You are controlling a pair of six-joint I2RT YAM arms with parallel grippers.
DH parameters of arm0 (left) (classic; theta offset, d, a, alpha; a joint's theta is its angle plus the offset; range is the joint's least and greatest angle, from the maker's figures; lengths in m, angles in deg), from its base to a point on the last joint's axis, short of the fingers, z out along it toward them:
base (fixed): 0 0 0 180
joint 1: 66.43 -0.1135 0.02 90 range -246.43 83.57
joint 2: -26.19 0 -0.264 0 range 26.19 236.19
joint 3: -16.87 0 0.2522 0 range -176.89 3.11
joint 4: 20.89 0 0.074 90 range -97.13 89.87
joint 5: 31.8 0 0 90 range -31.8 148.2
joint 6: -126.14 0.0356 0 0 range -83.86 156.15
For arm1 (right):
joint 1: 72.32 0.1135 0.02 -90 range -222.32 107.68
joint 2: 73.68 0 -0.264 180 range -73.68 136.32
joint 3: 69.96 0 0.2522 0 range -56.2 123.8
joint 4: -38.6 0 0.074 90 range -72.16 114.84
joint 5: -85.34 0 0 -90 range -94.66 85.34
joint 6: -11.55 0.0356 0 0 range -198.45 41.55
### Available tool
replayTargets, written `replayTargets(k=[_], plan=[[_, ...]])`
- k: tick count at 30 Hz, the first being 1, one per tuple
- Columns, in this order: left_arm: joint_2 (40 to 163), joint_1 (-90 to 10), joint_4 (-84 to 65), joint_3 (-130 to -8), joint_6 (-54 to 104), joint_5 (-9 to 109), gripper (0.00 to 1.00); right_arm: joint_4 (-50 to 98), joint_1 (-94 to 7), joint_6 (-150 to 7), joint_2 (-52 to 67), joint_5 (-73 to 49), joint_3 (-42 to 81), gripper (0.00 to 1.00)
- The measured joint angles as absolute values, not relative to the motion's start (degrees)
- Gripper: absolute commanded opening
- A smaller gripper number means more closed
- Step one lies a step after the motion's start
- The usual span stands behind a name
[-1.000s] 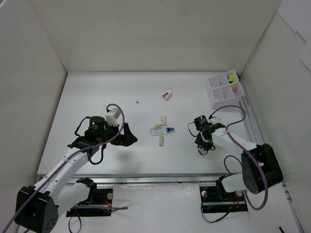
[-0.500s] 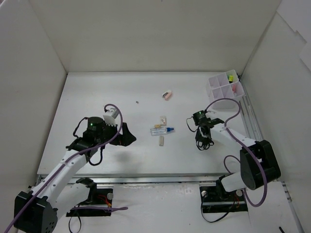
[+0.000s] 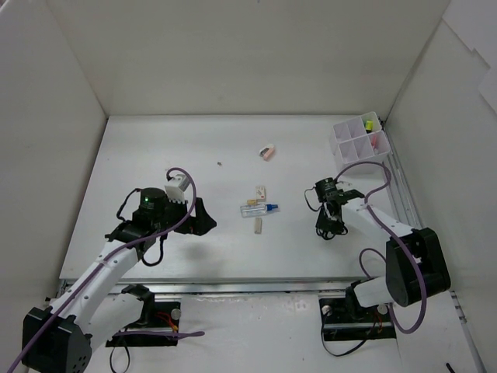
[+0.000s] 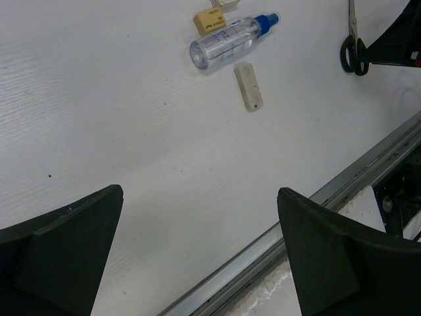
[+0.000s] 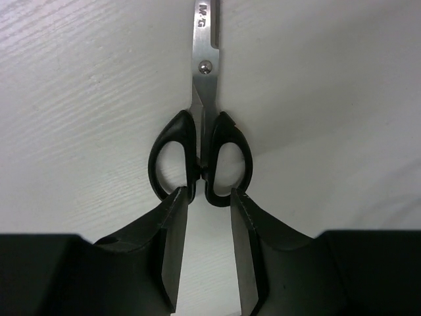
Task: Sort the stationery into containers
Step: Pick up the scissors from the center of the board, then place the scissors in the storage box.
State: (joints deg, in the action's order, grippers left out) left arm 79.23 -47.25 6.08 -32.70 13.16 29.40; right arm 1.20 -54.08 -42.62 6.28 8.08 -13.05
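Black scissors [image 5: 205,99] lie flat on the table with their blades pointing away; they also show in the left wrist view [image 4: 350,20]. My right gripper [image 5: 206,192] is nearly closed, its tips apart just above the ends of the handles; from above it sits right of centre [image 3: 328,221]. My left gripper [image 4: 200,191] is wide open and empty, well above the table at the left [image 3: 203,216]. A clear blue-capped tube [image 3: 258,209] lies mid-table between two beige erasers [image 3: 260,191] [image 3: 258,225]. A pink eraser [image 3: 266,153] lies farther back. The white organiser box [image 3: 345,151] stands at the far right.
The organiser holds a yellow-capped marker [image 3: 370,123] and a pink item [image 3: 375,141]. White walls close in the table on three sides. A metal rail [image 4: 342,191] runs along the near edge. A rail also runs down the right side [image 3: 400,194].
My right gripper has shifted slightly back and to the right over the scissors. My left arm has barely moved.
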Motion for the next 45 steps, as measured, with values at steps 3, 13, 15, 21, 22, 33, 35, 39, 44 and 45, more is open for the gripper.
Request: replayTargets(k=[3, 13, 15, 21, 22, 33, 35, 39, 44, 45], plan=[[79.29, -47.25, 6.10, -32.70, 13.18, 29.62, 0.99, 0.92, -54.74, -42.71, 7.16, 7.07, -13.07, 0.35], [81.78, -47.25, 6.24, -32.79, 13.18, 30.21, 1.00, 0.48, -56.07, -46.38, 12.16, 3.42, -11.65, 0.14], [82.29, -47.25, 6.30, -32.87, 13.21, 30.26, 1.00, 0.17, -56.71, -47.52, 12.88, 2.59, -10.77, 0.07], [83.31, -47.25, 6.34, -33.53, 13.34, 31.02, 0.99, -0.11, -57.95, -51.58, 14.54, 0.82, -9.05, 0.00], [83.33, -47.25, 6.32, -33.57, 13.42, 31.20, 0.99, -0.11, -58.04, -52.21, 14.61, 0.71, -8.98, 0.00], [83.40, -47.25, 6.28, -34.43, 13.62, 31.85, 0.99, -6.30, -49.56, -66.18, 9.56, 6.33, 7.59, 0.00], [83.40, -47.25, 6.26, -34.56, 13.64, 32.22, 0.99, -7.50, -48.47, -69.83, 9.56, 10.39, 14.41, 0.00], [83.40, -47.25, 6.28, -34.62, 13.67, 32.64, 0.99, -13.73, -48.66, -80.04, 12.49, 18.98, 28.59, 0.00], [84.10, -47.25, 6.06, -35.43, 13.84, 32.64, 0.99, -17.73, -50.21, -98.73, 19.70, 25.23, 41.16, 0.00], [84.27, -47.25, 5.95, -35.63, 13.91, 32.68, 1.00, -18.38, -50.63, -102.92, 21.43, 26.37, 42.49, 0.00]])
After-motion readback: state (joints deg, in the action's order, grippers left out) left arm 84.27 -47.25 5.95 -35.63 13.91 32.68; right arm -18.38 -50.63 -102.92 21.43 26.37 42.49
